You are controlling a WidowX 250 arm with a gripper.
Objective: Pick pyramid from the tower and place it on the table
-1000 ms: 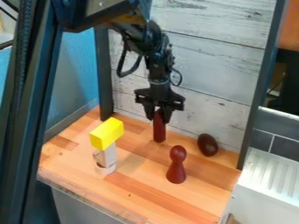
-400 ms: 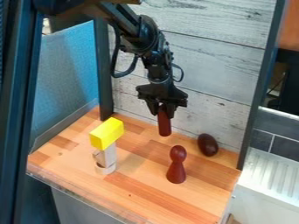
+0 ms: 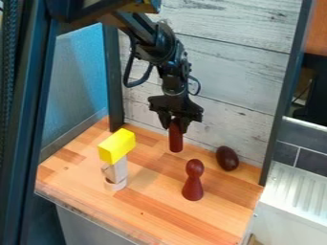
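One gripper (image 3: 176,127): is clutching a red cylinder (image 3: 176,139) near the tabletop's (image 3: 144,210) back edge.
Cylinder: may be toppling if its base is landing unevenly.

The end effector (image 3: 176,129) holds a dark-red rod (image 3: 176,142) over the table (image 3: 147,203).

This looks like a kitchen corner, though whether full-size or mock-up I can't tell: a wooden table (image 3: 150,203) made of strips, whitewashed planks (image 3: 233,67) behind, grey tiles (image 3: 311,165), and a ridged white surface (image 3: 297,186) (rather like a draining board).
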